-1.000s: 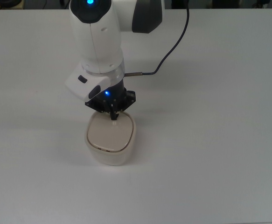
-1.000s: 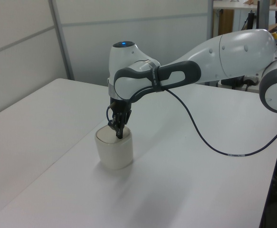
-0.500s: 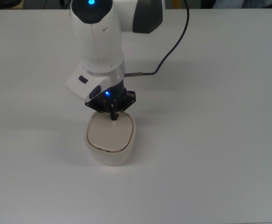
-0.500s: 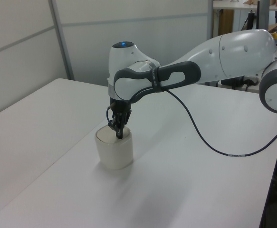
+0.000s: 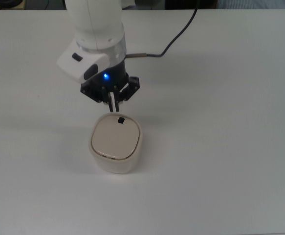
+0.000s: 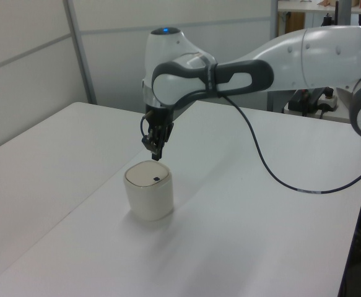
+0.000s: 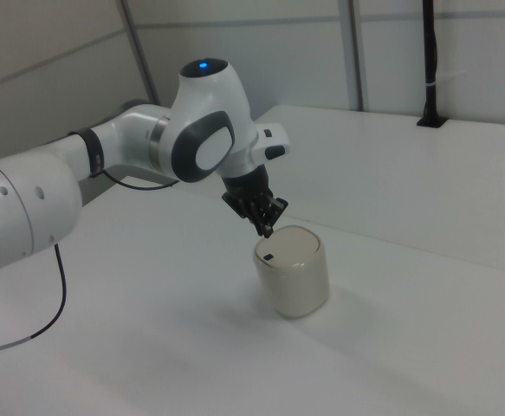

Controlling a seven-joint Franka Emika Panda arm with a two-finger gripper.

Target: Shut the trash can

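The cream trash can [image 5: 116,143] stands on the white table [image 5: 220,147], its flat lid lying level on the rim with a small black tab [image 5: 120,120] on the side nearest the arm. It also shows in the left view [image 6: 148,193] and the right view [image 7: 294,276]. My gripper [image 5: 114,105] hangs a short way above the lid's tab edge, apart from it, with its fingers slightly apart and nothing between them. The gap between fingertips and lid is plain in the left view [image 6: 156,153] and the right view [image 7: 267,229].
A black cable [image 5: 177,35] runs from the wrist across the table toward the top view's upper right. A black post [image 7: 428,61] stands at the table's far edge in the right view. Wall panels [image 6: 31,55] border the table in the left view.
The gripper has lifted off the lid and drawn back toward the top view's top. The black tab, covered before by the fingertips, now shows. The trash can has not moved.
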